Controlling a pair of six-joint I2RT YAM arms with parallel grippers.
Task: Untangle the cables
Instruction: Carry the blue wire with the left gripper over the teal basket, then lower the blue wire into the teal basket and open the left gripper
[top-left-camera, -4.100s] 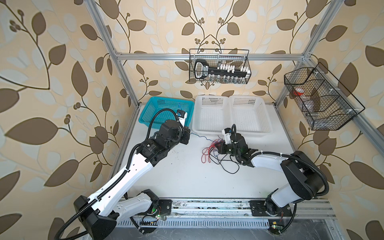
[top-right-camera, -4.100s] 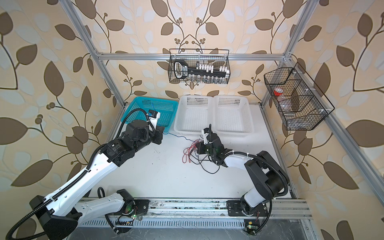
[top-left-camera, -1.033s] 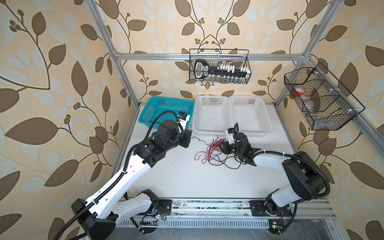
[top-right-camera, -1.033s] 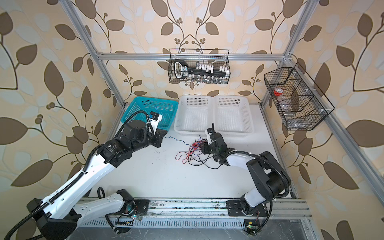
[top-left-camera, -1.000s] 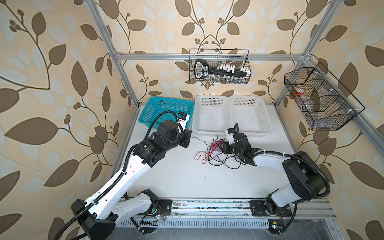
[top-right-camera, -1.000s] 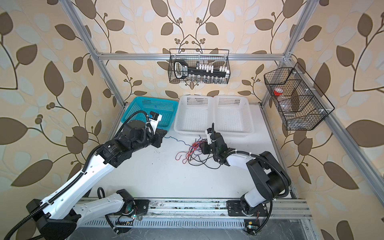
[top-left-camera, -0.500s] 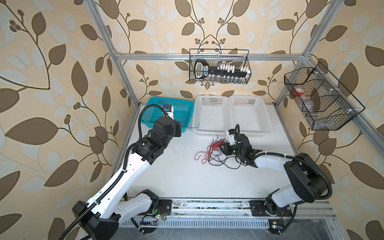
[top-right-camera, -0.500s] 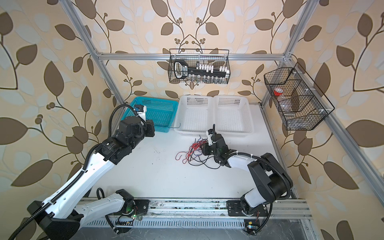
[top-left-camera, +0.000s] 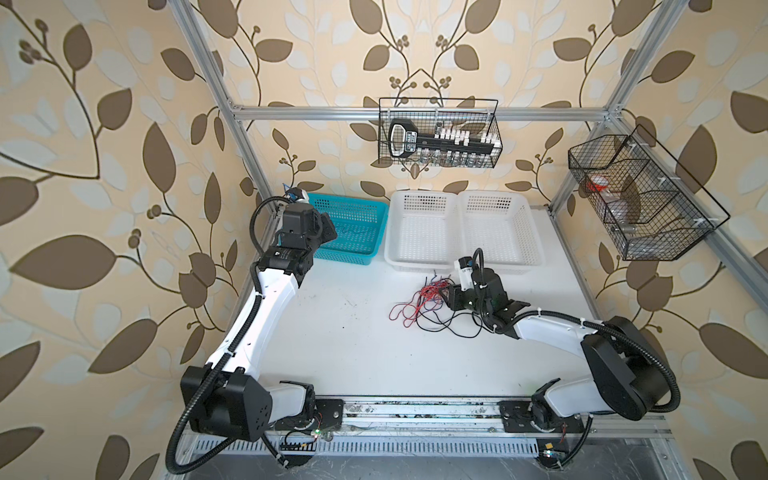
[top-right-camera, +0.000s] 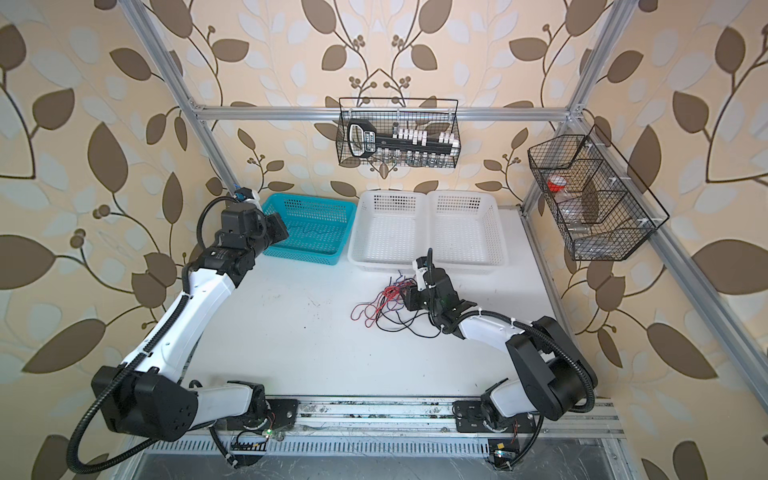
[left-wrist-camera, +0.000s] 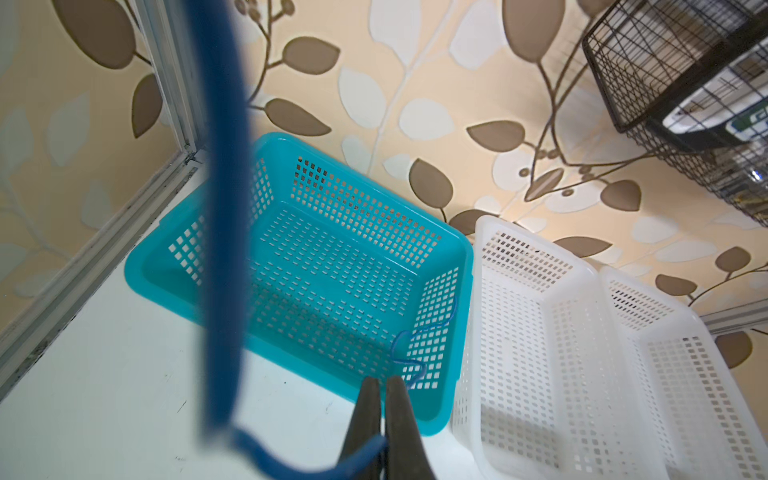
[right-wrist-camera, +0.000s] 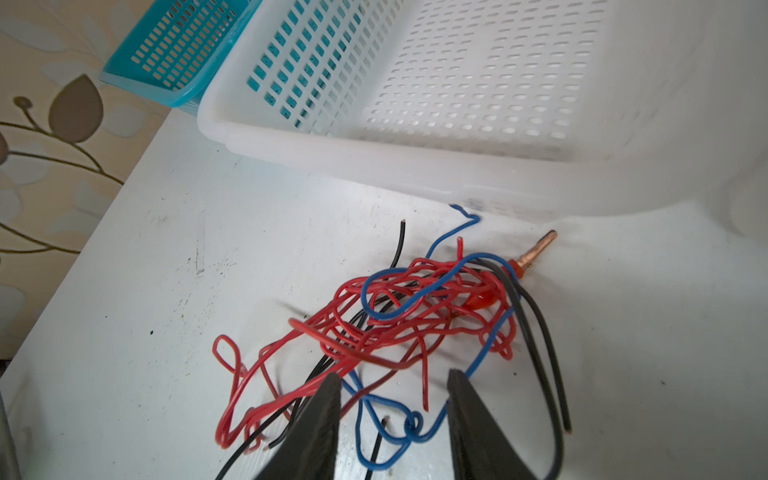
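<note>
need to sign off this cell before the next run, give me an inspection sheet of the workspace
surface: white tabletop, small dark scuffs
job's things: tangle of thin red, blue and black wires on the tabletop; one blue wire apart, trailing into the teal perforated plastic basket
clutter: nothing seen
grippers: left gripper shut on the blue wire by that basket; right gripper open over the tangle
cables: black corrugated hoses along both arms
surroundings: two white perforated plastic baskets, two black wire baskets on the aluminium frame, leaf-patterned walls

A teal basket (top-left-camera: 353, 258) sits beside two white baskets (top-left-camera: 415, 266) — wire racks (top-left-camera: 440, 137) hang above.
</note>
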